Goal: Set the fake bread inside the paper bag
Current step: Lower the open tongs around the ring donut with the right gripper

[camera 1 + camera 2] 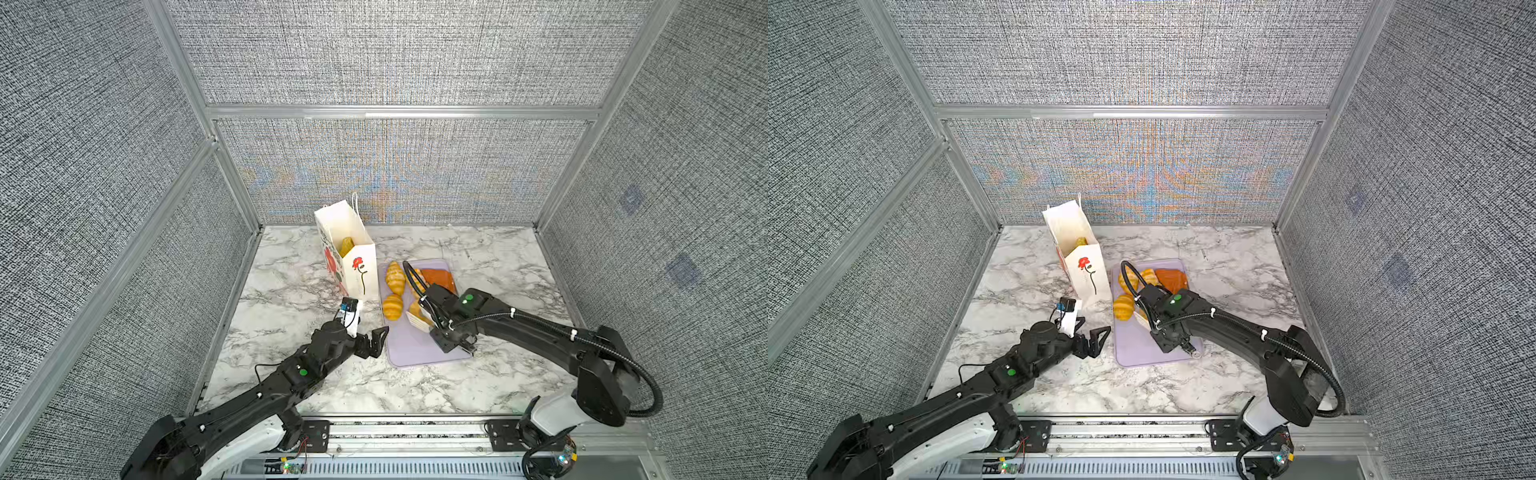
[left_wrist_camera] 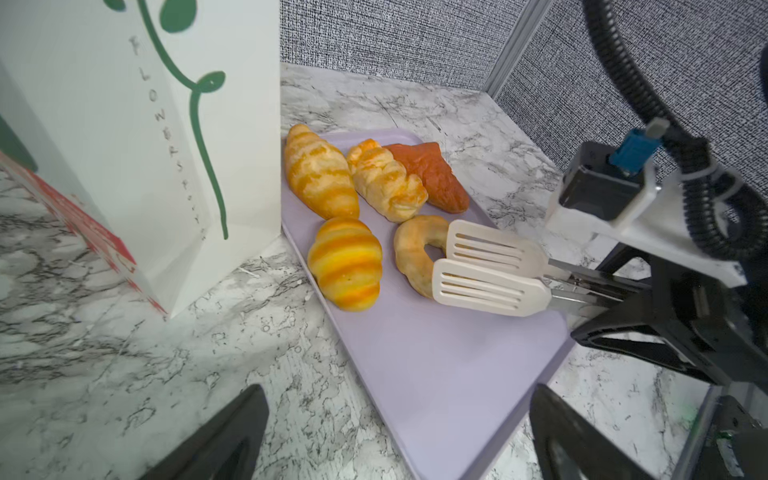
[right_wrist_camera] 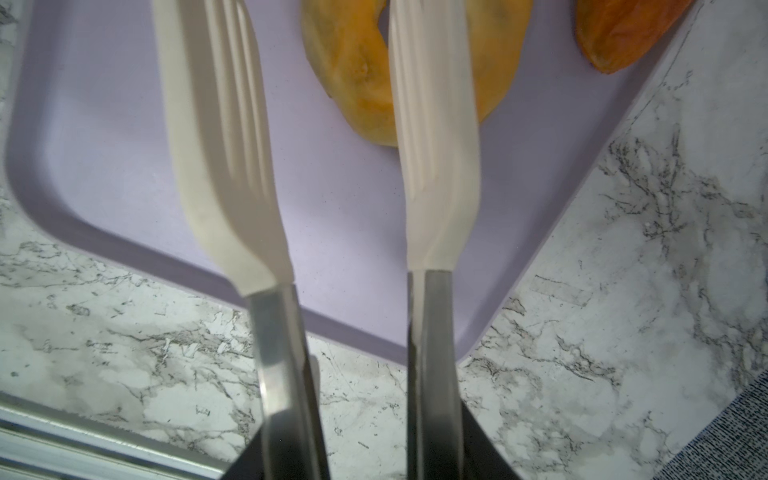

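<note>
Lavender tray point(image 1: 412, 350), marble tabletop point(image 1: 503, 270), white slotted tongs point(image 2: 486, 287), grey walls point(image 1: 395, 54)

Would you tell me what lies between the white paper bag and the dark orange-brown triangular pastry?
A golden striped croissant and a paler striped croissant, side by side on the lavender tray, seen in the left wrist view.

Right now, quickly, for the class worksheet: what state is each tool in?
Left tool: open, empty.
Right tool: closed on the tongs.
</note>
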`<state>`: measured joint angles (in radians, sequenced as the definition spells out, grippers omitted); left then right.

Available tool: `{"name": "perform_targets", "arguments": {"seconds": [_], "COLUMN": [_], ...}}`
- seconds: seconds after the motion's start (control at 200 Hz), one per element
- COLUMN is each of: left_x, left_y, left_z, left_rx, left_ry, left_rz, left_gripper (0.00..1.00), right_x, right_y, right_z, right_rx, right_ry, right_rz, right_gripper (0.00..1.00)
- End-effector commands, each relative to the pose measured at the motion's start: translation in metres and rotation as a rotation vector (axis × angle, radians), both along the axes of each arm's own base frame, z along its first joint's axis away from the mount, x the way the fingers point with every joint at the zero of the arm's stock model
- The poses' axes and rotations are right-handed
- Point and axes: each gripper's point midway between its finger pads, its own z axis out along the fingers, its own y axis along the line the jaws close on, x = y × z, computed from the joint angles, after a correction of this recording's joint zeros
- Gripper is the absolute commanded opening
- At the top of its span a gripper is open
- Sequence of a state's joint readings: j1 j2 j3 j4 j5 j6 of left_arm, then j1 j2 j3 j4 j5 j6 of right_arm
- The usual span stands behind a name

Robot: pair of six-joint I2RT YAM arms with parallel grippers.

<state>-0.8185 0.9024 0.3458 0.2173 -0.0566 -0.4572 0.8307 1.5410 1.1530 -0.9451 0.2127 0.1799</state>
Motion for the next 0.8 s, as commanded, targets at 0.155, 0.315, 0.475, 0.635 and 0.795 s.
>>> {"name": "perform_targets", "arguments": {"seconds": [0.155, 0.315, 0.475, 0.635, 0.795], "left_x": [0.002, 0.004, 0.006, 0.006, 0.005], "left_y": [-0.011, -0.01, -0.013, -0.015, -0.016], "left_z": [0.003, 0.002, 0.004, 0.001, -0.004], "left_rx": [-0.021, -0.016, -0.002, 0.001, 0.004], "left_ry": [-0.01, -0.015, -0.019, -0.011, 0.007], "left_rz": [-0.009, -0.001, -0.009, -0.013, -0.016], "left_gripper": [0.99, 0.99, 0.99, 0.99, 0.99], "right_x": [0.002, 0.006, 0.01, 0.012, 0.011], "right_y": [-0.005, -0.008, -0.006, -0.004, -0.004], "right_z": [0.0, -0.001, -0.002, -0.004, -0.007], "right_rx": [-0.055, -0.092, -0.114, -0.146, -0.167], "right_ry": [-0.004, -0.012, -0.015, -0.011, -0.003], "right_rz": [0.011, 0.012, 0.029, 0.057, 0.078], "right_gripper": [0.43, 0.43, 0.43, 0.43, 0.43]}}
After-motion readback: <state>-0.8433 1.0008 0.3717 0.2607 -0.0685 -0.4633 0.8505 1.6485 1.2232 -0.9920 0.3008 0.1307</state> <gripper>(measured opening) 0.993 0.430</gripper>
